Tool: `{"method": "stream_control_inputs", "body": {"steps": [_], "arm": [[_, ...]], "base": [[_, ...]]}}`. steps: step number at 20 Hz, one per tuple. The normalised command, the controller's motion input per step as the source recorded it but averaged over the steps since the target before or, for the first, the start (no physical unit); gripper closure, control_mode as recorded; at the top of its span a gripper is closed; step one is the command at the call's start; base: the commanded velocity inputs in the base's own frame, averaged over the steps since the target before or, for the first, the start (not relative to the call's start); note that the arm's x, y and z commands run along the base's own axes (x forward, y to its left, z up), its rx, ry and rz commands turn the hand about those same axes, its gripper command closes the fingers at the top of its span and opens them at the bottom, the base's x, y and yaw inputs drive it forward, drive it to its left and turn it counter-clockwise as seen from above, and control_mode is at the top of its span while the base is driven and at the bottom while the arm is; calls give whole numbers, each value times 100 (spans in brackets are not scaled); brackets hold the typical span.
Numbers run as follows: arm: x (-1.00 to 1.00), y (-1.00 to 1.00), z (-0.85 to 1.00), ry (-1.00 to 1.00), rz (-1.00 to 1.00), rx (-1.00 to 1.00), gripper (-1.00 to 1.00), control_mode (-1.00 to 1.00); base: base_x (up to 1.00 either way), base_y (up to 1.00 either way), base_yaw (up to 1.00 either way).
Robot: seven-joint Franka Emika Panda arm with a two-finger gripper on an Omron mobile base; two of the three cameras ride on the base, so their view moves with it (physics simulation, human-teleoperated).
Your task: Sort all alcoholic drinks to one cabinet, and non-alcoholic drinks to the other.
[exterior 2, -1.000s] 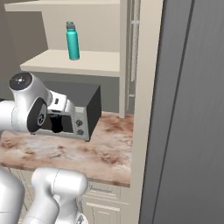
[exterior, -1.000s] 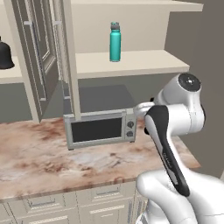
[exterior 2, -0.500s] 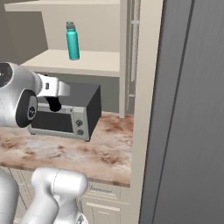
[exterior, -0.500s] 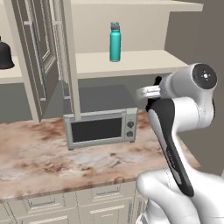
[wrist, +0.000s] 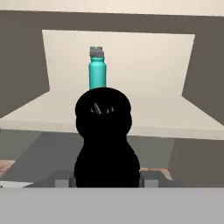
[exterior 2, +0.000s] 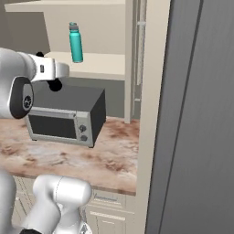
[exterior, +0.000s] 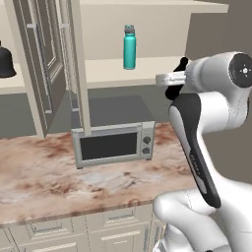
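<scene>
— What's on the counter?
— Brown marbled stone with a silver microwave against the wall, pale drawers below.
— And the shelf?
— The teal bottle stands upright there, in an open cabinet. A squat black bottle sits on the shelf left.
— The fingers?
— Closed on a small black bottle, raised near the shelf edge.

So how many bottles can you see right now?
3, and more may be hidden. A teal bottle stands on the open cabinet shelf above the microwave. A small black bottle sits in the pincer. A squat black bottle is at the far left on another shelf.
</scene>
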Motion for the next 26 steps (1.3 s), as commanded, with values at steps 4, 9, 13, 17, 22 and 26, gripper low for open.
{"method": "stream_control_inputs", "body": {"steps": [4, 9, 13, 17, 22, 26], "arm": [[38, -3, 42, -3, 0, 0, 100, -100], [74, -7, 0, 0, 0, 0, 100, -100], [62, -11, 0, 0, 0, 0, 100, -100], [59, -11, 0, -1, 0, 0, 100, -100], [64, -15, 0, 0, 0, 0, 100, -100], [66, -22, 0, 0, 0, 0, 100, -100]], "base": [[0, 0, 0], [0, 0, 0], [0, 0, 0], [0, 0, 0], [0, 0, 0], [0, 0, 0]]}}
